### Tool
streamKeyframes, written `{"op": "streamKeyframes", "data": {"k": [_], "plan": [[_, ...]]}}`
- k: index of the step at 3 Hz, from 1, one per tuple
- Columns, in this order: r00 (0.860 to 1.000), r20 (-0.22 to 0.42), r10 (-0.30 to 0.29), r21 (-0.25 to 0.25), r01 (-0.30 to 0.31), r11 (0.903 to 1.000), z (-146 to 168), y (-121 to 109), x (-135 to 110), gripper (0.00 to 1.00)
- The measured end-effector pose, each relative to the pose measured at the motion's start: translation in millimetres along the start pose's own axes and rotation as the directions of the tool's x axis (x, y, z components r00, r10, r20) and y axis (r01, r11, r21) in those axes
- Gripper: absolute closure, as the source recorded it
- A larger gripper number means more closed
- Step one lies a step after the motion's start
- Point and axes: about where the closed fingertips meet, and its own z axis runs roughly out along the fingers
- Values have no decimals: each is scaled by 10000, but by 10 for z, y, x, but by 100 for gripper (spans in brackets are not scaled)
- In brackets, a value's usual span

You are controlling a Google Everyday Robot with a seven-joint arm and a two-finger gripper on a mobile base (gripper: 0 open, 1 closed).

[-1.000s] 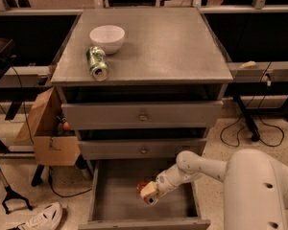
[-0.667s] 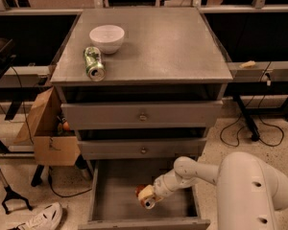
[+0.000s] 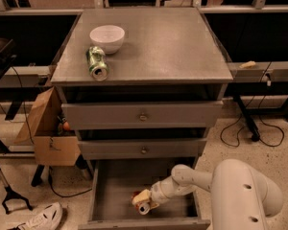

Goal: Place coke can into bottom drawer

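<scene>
Red coke can held low inside the open bottom drawer.
Pale tool pinches the can near the drawer's front edge, right of centre. The can lies tipped, long axis roughly 12-to-6 o'clock, silver end facing 6 o'clock. At 11 o'clock on the surface above, a green can lies beside a white bowl.

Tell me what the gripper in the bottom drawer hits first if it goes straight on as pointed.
The gripper, shut on the coke can, points down and picture-left inside the bottom drawer. Most likely it meets the drawer floor first, then the left wall; depth is unclear.
</scene>
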Motion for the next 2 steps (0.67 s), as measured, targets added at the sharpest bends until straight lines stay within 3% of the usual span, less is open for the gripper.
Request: {"op": "streamKeyframes", "data": {"k": [1, 2], "plan": [[10000, 21, 90, -328, -89, 9994, 53, 15, 1, 0], [10000, 21, 93, -341, -93, 9994, 55, 15, 1, 0]]}}
